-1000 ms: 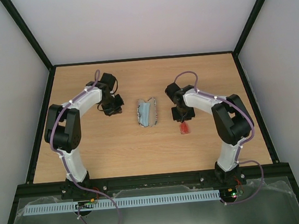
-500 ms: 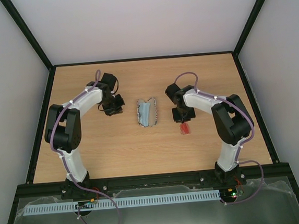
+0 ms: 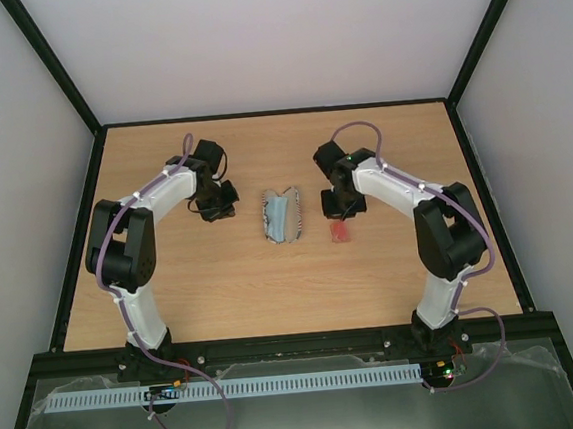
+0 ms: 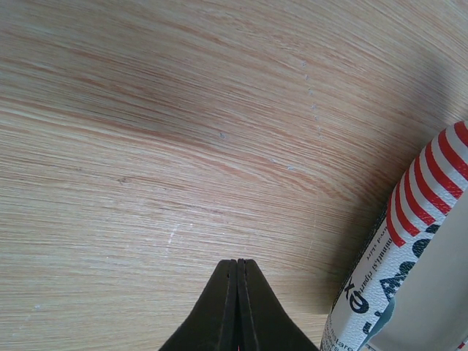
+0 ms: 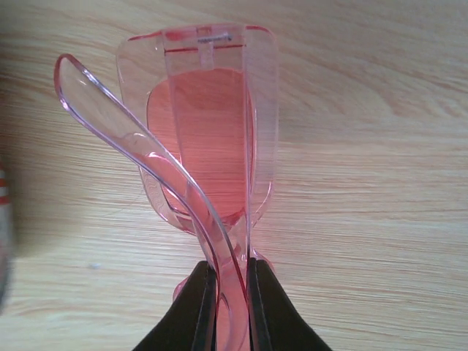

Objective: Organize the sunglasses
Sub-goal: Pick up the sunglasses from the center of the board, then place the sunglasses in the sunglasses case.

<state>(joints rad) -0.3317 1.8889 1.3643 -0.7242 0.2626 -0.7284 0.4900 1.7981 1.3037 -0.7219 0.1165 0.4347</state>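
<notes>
The sunglasses (image 5: pixel 208 139) have a clear red-pink frame and red lenses, folded, with one temple arm curving out to the left. My right gripper (image 5: pixel 229 270) is shut on them near the bridge and holds them above the wooden table. In the top view the sunglasses (image 3: pixel 339 232) hang below the right gripper (image 3: pixel 343 207), just right of the stars-and-stripes case (image 3: pixel 283 215), which lies open with a light-blue cloth (image 3: pixel 284 218) in it. My left gripper (image 4: pixel 238 265) is shut and empty, left of the case's striped edge (image 4: pixel 428 205); in the top view the left gripper (image 3: pixel 218 206) rests low over the table.
The wooden table (image 3: pixel 222 280) is bounded by a black frame (image 3: pixel 278 112) and white walls. The two arm bases stand at the near edge.
My right gripper has lifted and carried the sunglasses up and left, closer to the case. The left arm has not moved.
</notes>
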